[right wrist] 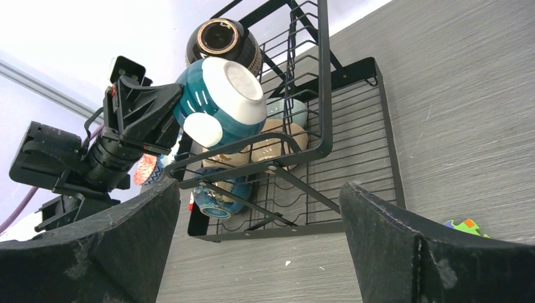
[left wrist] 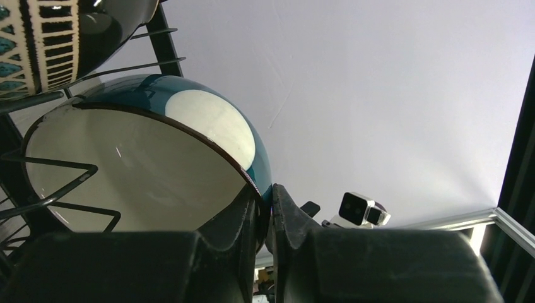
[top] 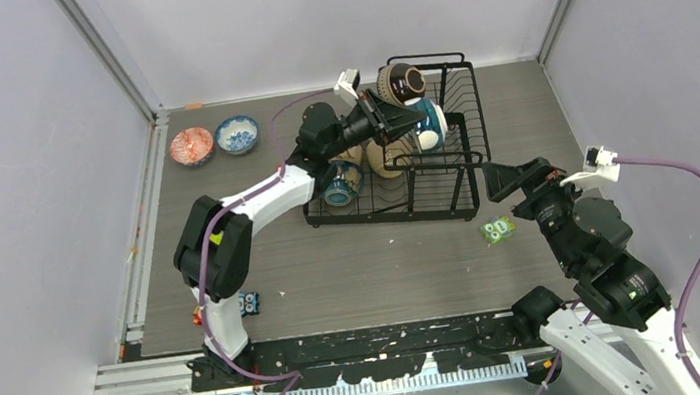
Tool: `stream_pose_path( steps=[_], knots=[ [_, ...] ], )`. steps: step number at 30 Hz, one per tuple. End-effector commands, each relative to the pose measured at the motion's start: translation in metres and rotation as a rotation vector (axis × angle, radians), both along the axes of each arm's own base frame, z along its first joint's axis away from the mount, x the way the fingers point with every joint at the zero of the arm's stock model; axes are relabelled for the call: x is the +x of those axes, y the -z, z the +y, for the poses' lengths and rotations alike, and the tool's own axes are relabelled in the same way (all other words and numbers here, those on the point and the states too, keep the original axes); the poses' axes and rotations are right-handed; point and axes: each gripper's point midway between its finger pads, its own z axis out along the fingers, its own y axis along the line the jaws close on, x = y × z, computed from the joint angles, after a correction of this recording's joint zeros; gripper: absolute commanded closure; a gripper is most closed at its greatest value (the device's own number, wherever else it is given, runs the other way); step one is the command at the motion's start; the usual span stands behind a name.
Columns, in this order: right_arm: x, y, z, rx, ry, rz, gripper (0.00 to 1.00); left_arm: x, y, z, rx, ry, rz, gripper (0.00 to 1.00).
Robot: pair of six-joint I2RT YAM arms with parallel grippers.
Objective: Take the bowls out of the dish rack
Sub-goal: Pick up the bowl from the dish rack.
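Note:
My left gripper (top: 406, 121) is shut on the rim of a teal bowl with white spots and a cream inside (top: 430, 125). It holds the bowl on its side at the upper rail of the black dish rack (top: 464, 133). In the left wrist view the fingers (left wrist: 252, 214) pinch the rim of that bowl (left wrist: 145, 158). A dark patterned bowl (top: 400, 80) rests just behind it. Tan bowls (top: 377, 159) and a blue bowl (top: 342, 183) lie in the rack's left part. A red patterned bowl (top: 191, 146) and a blue-and-white bowl (top: 237, 134) sit on the table at the far left. My right gripper (top: 500, 179) is open and empty by the rack's near right corner.
A green toy block (top: 497, 230) lies on the table just in front of my right gripper, and it also shows in the right wrist view (right wrist: 467, 225). A small blue block (top: 250, 303) lies by the left arm's base. Walls close the table in at the back and on both sides.

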Motion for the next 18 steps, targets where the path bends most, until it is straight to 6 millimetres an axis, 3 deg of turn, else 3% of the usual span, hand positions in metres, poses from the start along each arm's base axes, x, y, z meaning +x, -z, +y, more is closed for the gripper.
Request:
stream_pose_path(
  steps=[1, 18],
  knots=[
    [-0.003, -0.011, -0.008, -0.006, 0.028, -0.038, 0.00, -0.008, -0.034, -0.001, -0.079, 0.024, -0.079, 1.00],
    [-0.009, -0.022, -0.003, -0.010, -0.016, -0.062, 0.00, -0.015, -0.068, -0.010, -0.189, 0.054, -0.141, 1.00]
  ],
)
